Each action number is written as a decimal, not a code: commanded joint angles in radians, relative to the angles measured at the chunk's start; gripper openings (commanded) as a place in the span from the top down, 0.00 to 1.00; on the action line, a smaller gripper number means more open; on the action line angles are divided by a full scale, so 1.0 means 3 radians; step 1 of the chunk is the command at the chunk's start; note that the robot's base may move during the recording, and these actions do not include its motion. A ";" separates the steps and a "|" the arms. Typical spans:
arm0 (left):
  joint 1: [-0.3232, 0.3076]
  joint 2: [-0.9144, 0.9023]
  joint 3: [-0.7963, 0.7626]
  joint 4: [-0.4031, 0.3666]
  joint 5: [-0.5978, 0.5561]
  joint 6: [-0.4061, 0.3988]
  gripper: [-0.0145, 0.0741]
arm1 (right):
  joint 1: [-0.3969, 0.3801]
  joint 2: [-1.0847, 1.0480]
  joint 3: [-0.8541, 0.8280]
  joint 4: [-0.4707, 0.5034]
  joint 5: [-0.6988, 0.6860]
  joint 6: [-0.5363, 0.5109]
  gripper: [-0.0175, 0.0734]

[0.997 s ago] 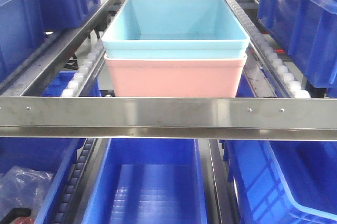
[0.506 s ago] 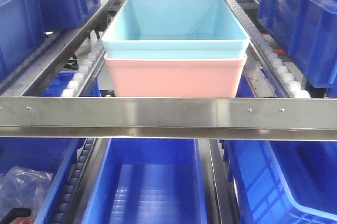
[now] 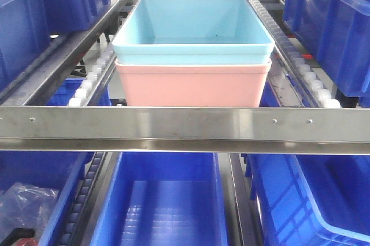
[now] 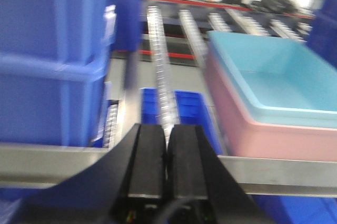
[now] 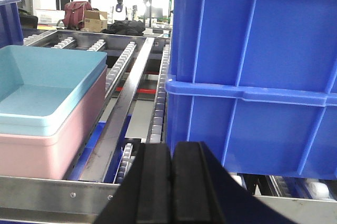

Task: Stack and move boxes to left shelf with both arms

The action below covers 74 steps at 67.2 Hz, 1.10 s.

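Note:
The light blue box sits nested in the salmon pink box, and the pair rests on the left shelf's roller rails behind its riveted steel front bar. Neither arm shows in the front view. In the left wrist view my left gripper is shut and empty, in front of the bar and left of the stacked boxes. In the right wrist view my right gripper is likewise shut on nothing, right of the stack.
Dark blue ribbed bins stand left and right of the shelf lane, and more lie open on the level below. A stacked blue bin rises close ahead of my right gripper. White rollers line the rails.
The stacked boxes have stayed put on the rails. Nothing else has visibly moved in the front view.

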 commanded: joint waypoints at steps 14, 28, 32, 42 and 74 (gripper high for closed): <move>0.0350 -0.0469 0.0615 -0.0106 -0.0685 0.0024 0.84 | -0.0014 -0.0050 -0.0056 -0.0030 -0.0309 -0.0008 0.75; 0.0350 -0.0467 0.0608 -0.0099 -0.0712 0.0024 0.84 | -0.0014 -0.0050 -0.0056 -0.0030 -0.0309 -0.0008 0.75; 0.0350 -0.0467 0.0608 -0.0099 -0.0744 0.0024 0.84 | -0.0014 -0.0050 -0.0056 -0.0030 -0.0309 -0.0008 0.75; 0.0350 -0.0467 0.0608 -0.0095 -0.0746 0.0024 0.84 | -0.0014 -0.0050 -0.0056 -0.0030 -0.0309 -0.0008 0.75; 0.0350 -0.0461 0.0608 -0.0085 -0.0619 0.0024 0.84 | -0.0014 -0.0050 -0.0056 -0.0030 -0.0309 -0.0008 0.75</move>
